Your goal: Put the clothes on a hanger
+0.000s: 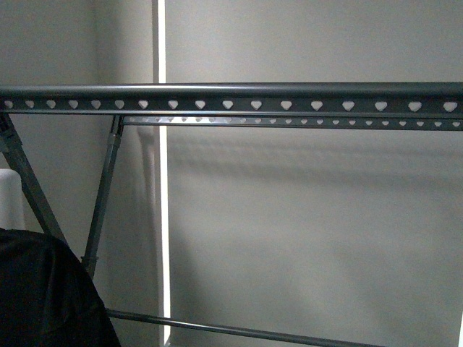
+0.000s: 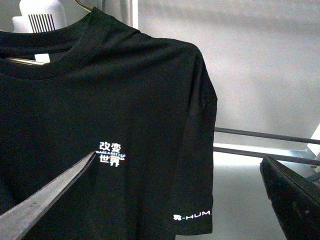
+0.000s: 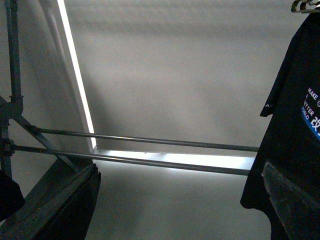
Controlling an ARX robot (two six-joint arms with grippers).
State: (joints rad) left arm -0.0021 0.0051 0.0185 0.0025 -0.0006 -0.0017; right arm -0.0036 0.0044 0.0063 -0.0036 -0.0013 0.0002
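T-shirt (image 2: 125,100): black, hanging with its collar at the top, and the left gripper (image 2: 180,157) points at it.
The left wrist view shows: the small white print (image 2: 110,153) on the shirt's front and pale letters on the sleeve.
Only the front view shows: the drying rack (image 1: 239,92) top rail with its row of heart holes. The shirt there is just a black lump in the low left corner.
Right wrist view: the rack's two low bars (image 3: 150,140), with the shirt at one edge.
Left arm: fingers wide apart, holding nothing.
Right arm: the right gripper (image 3: 180,167) has its fingers wide apart, holding nothing, and faces the low bars.
Room: plain grey wall (image 1: 311,217) with one bright strip of light (image 1: 165,217).
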